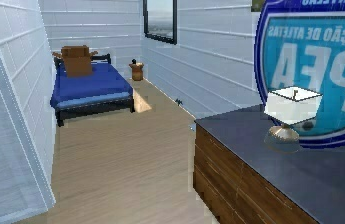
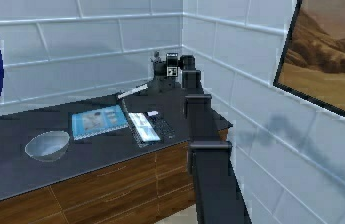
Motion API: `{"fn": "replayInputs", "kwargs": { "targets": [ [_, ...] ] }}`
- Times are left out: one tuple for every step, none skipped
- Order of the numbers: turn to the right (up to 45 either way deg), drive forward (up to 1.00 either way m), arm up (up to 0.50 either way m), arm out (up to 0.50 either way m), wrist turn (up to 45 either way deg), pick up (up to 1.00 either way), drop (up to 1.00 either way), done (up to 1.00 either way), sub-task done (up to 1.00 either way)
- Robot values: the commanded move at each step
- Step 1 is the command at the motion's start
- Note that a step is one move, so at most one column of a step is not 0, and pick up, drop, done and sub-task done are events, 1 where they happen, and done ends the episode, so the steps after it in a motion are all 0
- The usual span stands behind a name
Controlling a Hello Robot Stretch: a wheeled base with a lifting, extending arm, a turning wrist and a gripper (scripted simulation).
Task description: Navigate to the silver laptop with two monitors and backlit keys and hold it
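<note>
Whether the jaws held anything could not be told. They stood at the end of the arm, stretched across the dark table, presumably to reach the silver laptop, which lay flat just beside the arm, near a grey bowl.

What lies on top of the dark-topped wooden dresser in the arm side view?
On the dark-topped wooden dresser lie a grey round bowl, a blue booklet and a flat silver laptop with a light screen. The dark arm bar covers the top's right part.
</note>
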Motion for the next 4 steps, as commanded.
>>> {"fn": "replayInputs", "kwargs": {
  "targets": [
    [0.0,0.00,0.00,0.00,6.0,0.00,0.00,0.00,0.00],
    [0.0,0.00,-0.30,0.00,0.0,0.00,0.00,0.00,0.00],
    [0.0,0.00,0.00,0.00,0.0,1.00,0.00,0.00,0.00],
    [0.0,0.00,0.10,0.00,0.0,0.00,0.00,0.00,0.00]
  ]
}}
